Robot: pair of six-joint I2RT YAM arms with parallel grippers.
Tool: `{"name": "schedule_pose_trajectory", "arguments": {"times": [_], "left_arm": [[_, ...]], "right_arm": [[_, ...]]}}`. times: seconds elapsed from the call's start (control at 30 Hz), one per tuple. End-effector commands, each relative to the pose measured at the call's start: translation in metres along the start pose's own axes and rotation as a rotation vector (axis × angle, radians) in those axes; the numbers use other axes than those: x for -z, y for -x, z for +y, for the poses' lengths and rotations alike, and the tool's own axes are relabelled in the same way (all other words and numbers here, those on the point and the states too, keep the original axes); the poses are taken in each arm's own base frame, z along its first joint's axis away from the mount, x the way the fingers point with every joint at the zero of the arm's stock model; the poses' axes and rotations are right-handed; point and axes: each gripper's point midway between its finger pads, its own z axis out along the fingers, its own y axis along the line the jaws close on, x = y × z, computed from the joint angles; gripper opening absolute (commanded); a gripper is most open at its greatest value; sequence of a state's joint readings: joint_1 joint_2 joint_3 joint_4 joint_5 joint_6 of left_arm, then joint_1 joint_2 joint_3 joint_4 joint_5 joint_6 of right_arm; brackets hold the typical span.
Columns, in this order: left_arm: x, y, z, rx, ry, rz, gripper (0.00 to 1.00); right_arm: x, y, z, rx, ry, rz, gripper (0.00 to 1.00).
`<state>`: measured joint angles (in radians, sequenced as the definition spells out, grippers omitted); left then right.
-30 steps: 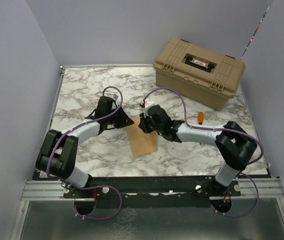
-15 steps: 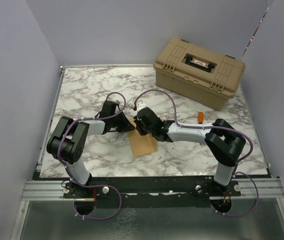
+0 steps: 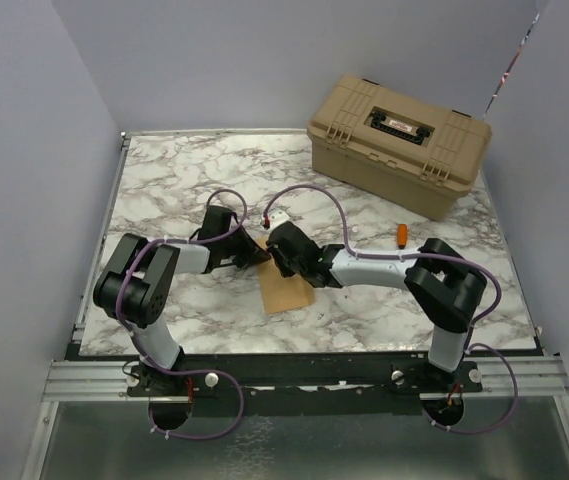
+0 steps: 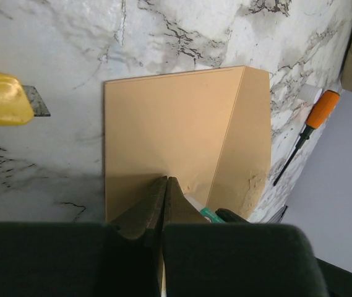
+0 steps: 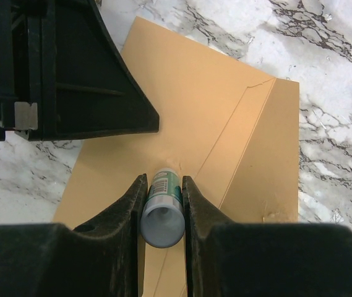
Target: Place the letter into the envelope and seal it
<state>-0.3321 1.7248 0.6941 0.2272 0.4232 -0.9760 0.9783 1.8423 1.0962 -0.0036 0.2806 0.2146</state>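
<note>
envelope: we saw a kraft-brown rectangle (image 3: 286, 288) lying flat at the counter's near middle, between both arms; a long crease set off a flap strip along one side.
left end effector: (image 4: 166, 180) fingers pressed together, tips at the envelope's face.
right end effector: (image 5: 163, 179) pinched a teal-labelled tube (image 5: 162, 210), tip down near the crease.
counter: (image 3: 164, 190) white marble, grey veins; tan toolbox (image 3: 399, 140) far right, orange-handled screwdriver (image 3: 402, 235) near it.
room: we noted plain lavender walls (image 3: 214, 60).

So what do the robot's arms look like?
The left arm and right arm have pale grey-white links joined by chunky black joints. A thin purple cable loops along each. The left gripper and right gripper each have two black tapering fingers.
</note>
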Motion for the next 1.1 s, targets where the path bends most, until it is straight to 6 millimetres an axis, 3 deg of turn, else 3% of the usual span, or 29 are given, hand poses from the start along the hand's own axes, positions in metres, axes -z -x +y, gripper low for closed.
{"name": "schedule_pose_trajectory", "arguments": {"times": [0.0, 0.53, 0.63, 0.9, 0.97, 1.07], "left_arm": [[-0.001, -0.011, 0.065, 0.087, 0.238, -0.036, 0.00], [-0.004, -0.015, 0.078, 0.177, 0.269, -0.056, 0.00], [-0.003, -0.017, 0.082, 0.180, 0.284, -0.049, 0.00], [-0.003, -0.031, 0.093, 0.164, 0.311, 0.012, 0.00], [-0.004, -0.031, 0.093, 0.165, 0.311, 0.014, 0.00], [-0.005, -0.029, 0.092, 0.167, 0.310, 0.008, 0.00]], "right_arm": [[0.005, -0.038, 0.006, 0.066, 0.011, 0.109, 0.00], [0.025, -0.078, 0.009, 0.135, 0.082, 0.141, 0.01], [0.017, -0.081, 0.005, 0.112, 0.038, 0.139, 0.00], [-0.018, -0.056, -0.011, 0.012, -0.092, 0.096, 0.00], [-0.019, -0.053, -0.010, 0.003, -0.090, 0.098, 0.00], [-0.010, -0.067, -0.008, 0.000, -0.069, 0.138, 0.00]]}}
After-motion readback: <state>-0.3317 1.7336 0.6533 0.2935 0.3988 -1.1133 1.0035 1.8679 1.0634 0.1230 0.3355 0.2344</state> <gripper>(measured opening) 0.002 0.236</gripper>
